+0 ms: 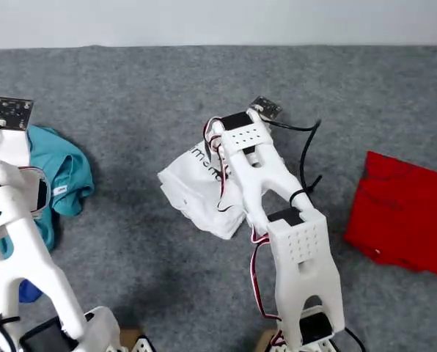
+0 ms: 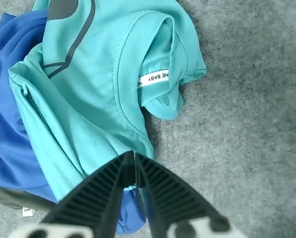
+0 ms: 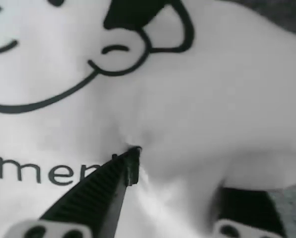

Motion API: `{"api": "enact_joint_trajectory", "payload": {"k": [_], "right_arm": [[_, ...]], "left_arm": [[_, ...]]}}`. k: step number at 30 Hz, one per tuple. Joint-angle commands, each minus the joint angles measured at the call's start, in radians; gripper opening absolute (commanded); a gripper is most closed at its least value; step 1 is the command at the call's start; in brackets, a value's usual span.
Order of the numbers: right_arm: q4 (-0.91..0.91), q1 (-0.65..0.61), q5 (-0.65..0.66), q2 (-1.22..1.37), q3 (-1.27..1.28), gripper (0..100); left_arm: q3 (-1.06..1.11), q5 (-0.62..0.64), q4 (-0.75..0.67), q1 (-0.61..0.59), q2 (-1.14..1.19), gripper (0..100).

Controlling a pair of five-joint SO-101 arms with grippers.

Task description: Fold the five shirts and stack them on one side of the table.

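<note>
Right hand [image 3: 185, 173]: wide open, one fingertip pressed into the white shirt [image 1: 196, 194], with cloth bulging between the jaws. This shirt lies folded at the centre of the high view. Left hand [image 2: 134, 166]: jaws closed together, tips at the edge of the teal shirt [image 2: 103, 89], which overlies a blue shirt [image 2: 9, 139] at far left. A flat red shirt [image 1: 402, 213] lies at right on the grey worktop [image 1: 130, 95].

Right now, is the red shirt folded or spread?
Folded: the red shirt lies as a compact, flat rectangle with straight edges, no sleeves sticking out.
</note>
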Motion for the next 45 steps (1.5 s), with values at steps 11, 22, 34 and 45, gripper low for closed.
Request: {"api": "enact_joint_trajectory", "payload": {"k": [11,22,34,45], "right_arm": [[0.185,0.128,0.262,-0.197,-0.031,0.9],[0.329,0.300,0.660,-0.430,-0.031,0.9],[0.387,0.615,1.054,-0.536,-0.032,0.9],[0.387,0.746,1.169,-0.610,-0.034,0.9]], "left_arm": [[-0.010,0.000,0.008,0.009,-0.028,1],[-0.010,0.000,0.008,0.009,-0.029,1],[-0.010,0.005,0.021,0.011,-0.029,1],[-0.010,0.005,0.021,0.011,-0.029,1]]}}
